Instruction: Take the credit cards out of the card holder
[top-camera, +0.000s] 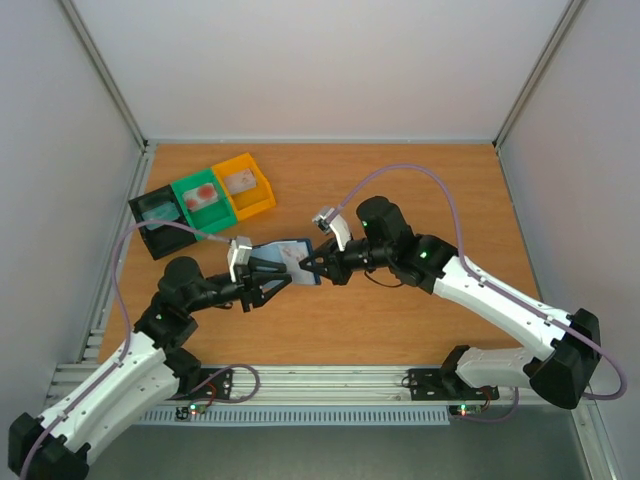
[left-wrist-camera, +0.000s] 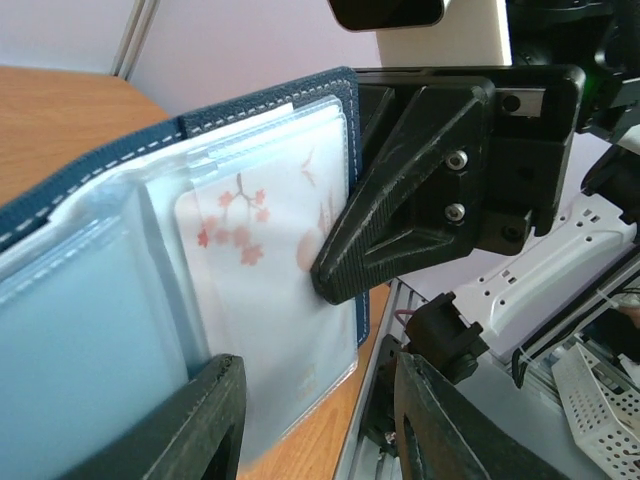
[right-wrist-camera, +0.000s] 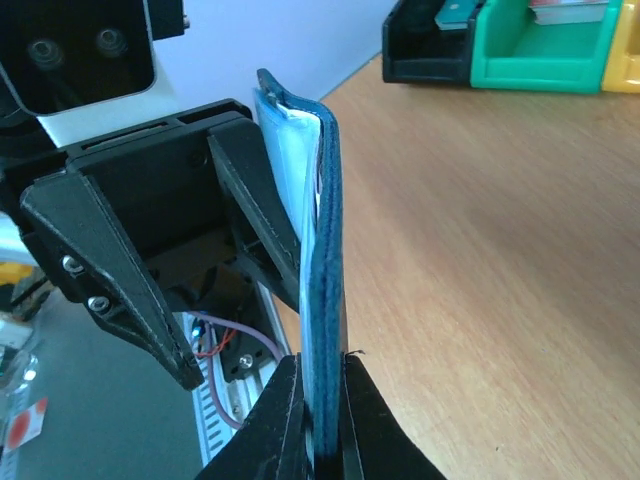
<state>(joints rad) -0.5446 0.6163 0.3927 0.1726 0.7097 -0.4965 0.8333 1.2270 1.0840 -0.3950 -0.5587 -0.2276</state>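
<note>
The navy card holder (top-camera: 290, 252) hangs above the table between both grippers, opened out. My right gripper (right-wrist-camera: 322, 372) is shut on its right edge, and its black finger (left-wrist-camera: 400, 200) presses the holder's right side. A pale credit card (left-wrist-camera: 270, 270) with reddish blossom marks sits in the clear inner pocket. My left gripper (left-wrist-camera: 315, 365) is open, its fingers (left-wrist-camera: 205, 420) standing either side of the pocket's lower edge with a wide gap. In the top view the left gripper (top-camera: 286, 277) meets the holder from the left and the right gripper (top-camera: 306, 266) from the right.
A black bin (top-camera: 158, 218), a green bin (top-camera: 205, 197) and a yellow bin (top-camera: 246, 186) stand in a row at the back left, each with a card-like piece inside. White walls close off the table's sides and back. A metal rail (top-camera: 330, 385) runs along the near edge.
</note>
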